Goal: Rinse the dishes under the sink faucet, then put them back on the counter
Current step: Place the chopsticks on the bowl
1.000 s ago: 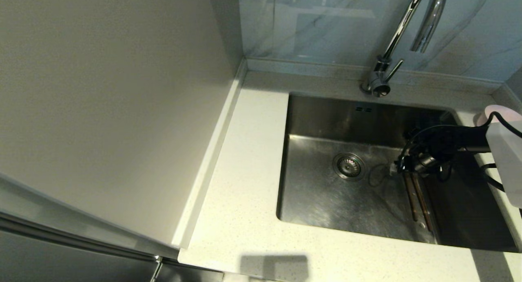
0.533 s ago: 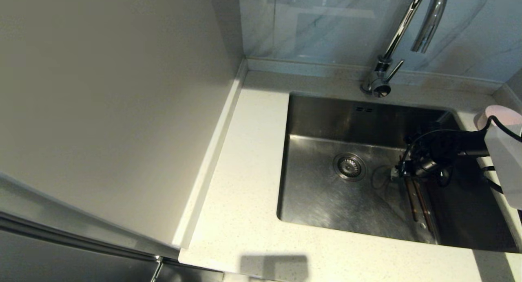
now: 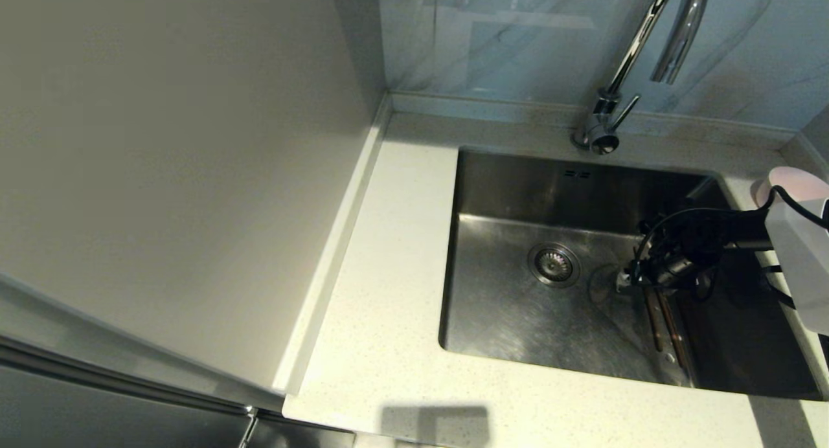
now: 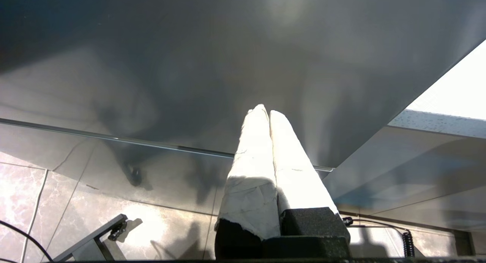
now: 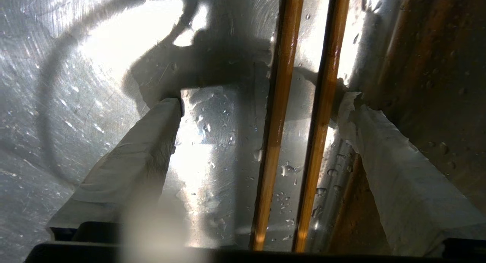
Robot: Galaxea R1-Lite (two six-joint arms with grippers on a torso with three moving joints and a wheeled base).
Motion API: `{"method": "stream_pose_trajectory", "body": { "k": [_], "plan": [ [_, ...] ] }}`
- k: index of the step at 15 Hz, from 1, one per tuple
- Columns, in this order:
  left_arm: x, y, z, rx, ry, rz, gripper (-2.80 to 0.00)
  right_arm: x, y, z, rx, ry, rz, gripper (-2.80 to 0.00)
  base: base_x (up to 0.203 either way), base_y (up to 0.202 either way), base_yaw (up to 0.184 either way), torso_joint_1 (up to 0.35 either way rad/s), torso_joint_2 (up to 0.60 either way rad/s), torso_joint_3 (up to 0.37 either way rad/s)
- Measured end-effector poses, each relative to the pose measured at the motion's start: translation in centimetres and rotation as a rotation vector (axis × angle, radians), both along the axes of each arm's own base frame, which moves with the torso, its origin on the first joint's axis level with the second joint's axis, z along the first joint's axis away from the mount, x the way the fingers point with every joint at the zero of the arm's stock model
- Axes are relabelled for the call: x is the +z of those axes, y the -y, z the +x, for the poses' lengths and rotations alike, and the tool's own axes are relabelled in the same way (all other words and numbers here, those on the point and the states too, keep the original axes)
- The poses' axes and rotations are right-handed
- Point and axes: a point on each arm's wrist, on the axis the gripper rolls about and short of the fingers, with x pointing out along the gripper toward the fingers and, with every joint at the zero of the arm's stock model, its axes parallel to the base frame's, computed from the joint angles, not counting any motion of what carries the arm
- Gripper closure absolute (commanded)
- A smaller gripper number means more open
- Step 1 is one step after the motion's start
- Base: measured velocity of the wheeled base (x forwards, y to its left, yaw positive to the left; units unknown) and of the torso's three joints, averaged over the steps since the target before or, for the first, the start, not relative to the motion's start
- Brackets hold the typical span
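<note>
Brown wooden chopsticks (image 5: 300, 141) lie side by side on the wet floor of the brushed-steel sink (image 3: 511, 305), between the wide-open, empty right pincer (image 5: 258, 103). Thin and slick, they may roll apart or slip free if closure is off-centre. Left pincer (image 4: 267, 114) is parked, pressed together.

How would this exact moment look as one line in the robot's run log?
right gripper: open, straddling chopsticks | chopsticks: flat on wet sink floor, ungripped | left gripper: shut, parked below counter | pink bowl: on counter
</note>
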Motion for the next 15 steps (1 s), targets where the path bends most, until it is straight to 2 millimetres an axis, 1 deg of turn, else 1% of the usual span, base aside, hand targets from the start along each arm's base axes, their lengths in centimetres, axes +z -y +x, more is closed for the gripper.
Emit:
{"method": "stream_pose_trajectory", "body": {
  "k": [4,6,10,13,15],
  "plan": [
    [0.0,0.0,0.0,0.000,0.000,0.000,0.00,-0.1,-1.0,-0.3,0.030,-0.043,0.041,-2.80,0.000,0.000,0.000,0.000,0.00,0.000],
    [0.0,0.0,0.0,0.000,0.000,0.000,0.00,0.0,-1.6,-0.3,0.051,-0.044,0.056,-2.80,0.000,0.000,0.000,0.000,0.00,0.000],
    [0.0,0.0,0.0,0.000,0.000,0.000,0.00,0.3,-2.4,-0.2,0.083,-0.031,0.080,-2.80,0.000,0.000,0.000,0.000,0.00,0.000],
    [0.0,0.0,0.0,0.000,0.000,0.000,0.00,1.4,-2.2,-0.2,0.086,-0.003,0.074,-2.80,0.000,0.000,0.000,0.000,0.00,0.000],
    [0.0,0.0,0.0,0.000,0.000,0.000,0.00,2.8,-2.1,-0.4,0.084,0.026,0.069,-2.80,0.000,0.000,0.000,0.000,0.00,0.000]
  ]
}}
